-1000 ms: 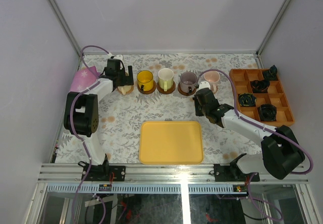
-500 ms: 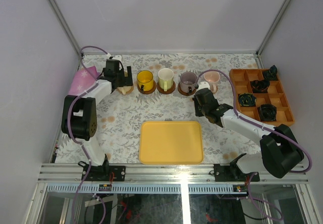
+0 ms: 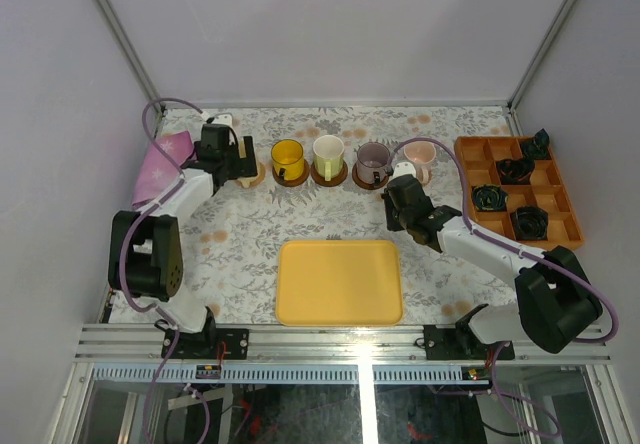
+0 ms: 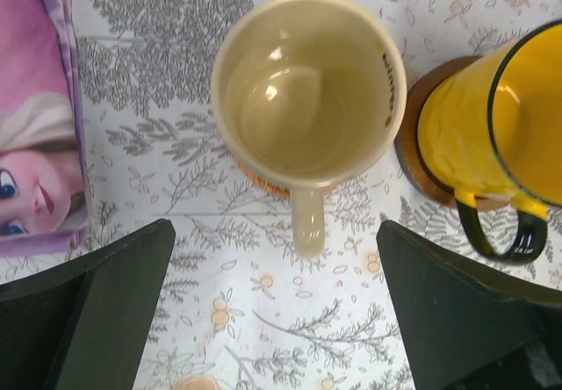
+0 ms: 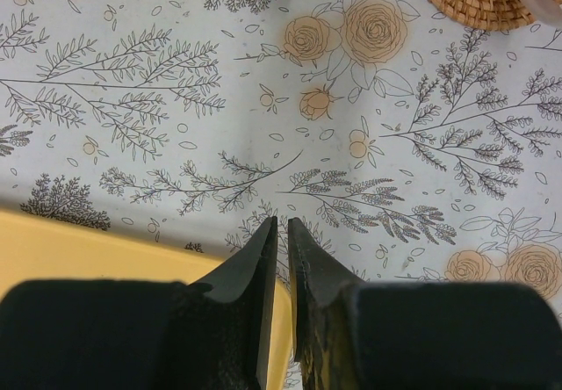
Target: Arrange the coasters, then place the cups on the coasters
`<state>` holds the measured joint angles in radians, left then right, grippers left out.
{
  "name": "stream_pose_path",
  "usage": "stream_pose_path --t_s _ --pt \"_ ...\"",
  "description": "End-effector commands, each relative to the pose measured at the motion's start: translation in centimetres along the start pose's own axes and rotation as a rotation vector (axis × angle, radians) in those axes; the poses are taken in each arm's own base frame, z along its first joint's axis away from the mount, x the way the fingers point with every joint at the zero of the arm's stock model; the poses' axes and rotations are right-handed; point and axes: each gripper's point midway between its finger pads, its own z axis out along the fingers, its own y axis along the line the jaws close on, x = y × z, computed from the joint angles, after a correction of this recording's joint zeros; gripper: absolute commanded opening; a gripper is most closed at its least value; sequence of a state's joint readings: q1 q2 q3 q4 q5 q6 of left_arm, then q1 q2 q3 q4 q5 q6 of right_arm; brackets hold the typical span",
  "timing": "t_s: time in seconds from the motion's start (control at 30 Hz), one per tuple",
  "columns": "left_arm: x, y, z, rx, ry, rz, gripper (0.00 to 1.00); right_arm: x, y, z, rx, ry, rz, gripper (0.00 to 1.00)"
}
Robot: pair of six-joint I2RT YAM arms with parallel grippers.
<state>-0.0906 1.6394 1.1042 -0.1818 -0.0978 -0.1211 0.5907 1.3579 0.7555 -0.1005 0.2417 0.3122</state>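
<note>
**Five Cups in a Row, Each on Its Own Coaster**

The cream cup point(image 4: 307, 91) stands upright at the left end of the row. It sits on a tan coaster point(image 4: 261, 183), and only a thin edge of the coaster peeks out from under it. The cup's handle points toward the robot.

Just beside it is the yellow cup point(image 4: 492, 126) on a dark coaster point(image 4: 420, 148). The two cups are close but do not touch. Next in the row come the white cup point(image 3: 328, 152), the grey-purple cup point(image 3: 373, 158) and the pink cup point(image 3: 419, 154). Each has a round coaster under it. The row runs along the far side of the table point(image 3: 240, 234), most likely so the cups look tidy and none can bump another.

The left gripper point(image 4: 277, 232) hangs right over the cream cup. Its jaws are spread wide, one on each side of the cup and well apart from it, so it has let go. It should be able to lift away without knocking the handle.

The right gripper point(image 5: 282, 225) is pinched almost closed and holds nothing. It waits low over the table, by the edge of the yellow tray point(image 5: 88, 241), out of the other arm's way.

A pink picture bag point(image 4: 35, 109) lies left of the cream cup. An orange tray point(image 3: 520, 189) with small black things sits far right.

The job looks nearly done.
</note>
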Motion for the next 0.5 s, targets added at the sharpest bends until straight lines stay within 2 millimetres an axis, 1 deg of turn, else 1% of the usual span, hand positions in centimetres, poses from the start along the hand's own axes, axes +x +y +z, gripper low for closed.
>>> stream_pose_path --t_s 0.0,0.1,0.2,0.37,0.47 --pt "1.2 0.9 -1.5 -0.031 0.01 -0.038 1.0 -1.7 0.6 -0.2 -0.023 -0.042 0.025 0.17" --pt "2.5 1.2 -2.0 -0.044 0.023 -0.053 1.0 -1.6 0.7 -0.2 -0.028 -0.042 0.027 0.17" --pt "3.1 1.8 -2.2 -0.068 0.019 -0.066 1.0 -1.5 0.7 -0.2 -0.031 -0.04 0.027 0.17" --pt "3.3 2.2 -1.7 -0.098 0.01 -0.083 1.0 -1.6 0.9 -0.2 -0.039 -0.041 0.028 0.17" --pt "3.3 2.2 -1.4 -0.099 0.004 -0.097 1.0 -1.5 1.0 -0.2 -0.043 -0.038 0.029 0.17"
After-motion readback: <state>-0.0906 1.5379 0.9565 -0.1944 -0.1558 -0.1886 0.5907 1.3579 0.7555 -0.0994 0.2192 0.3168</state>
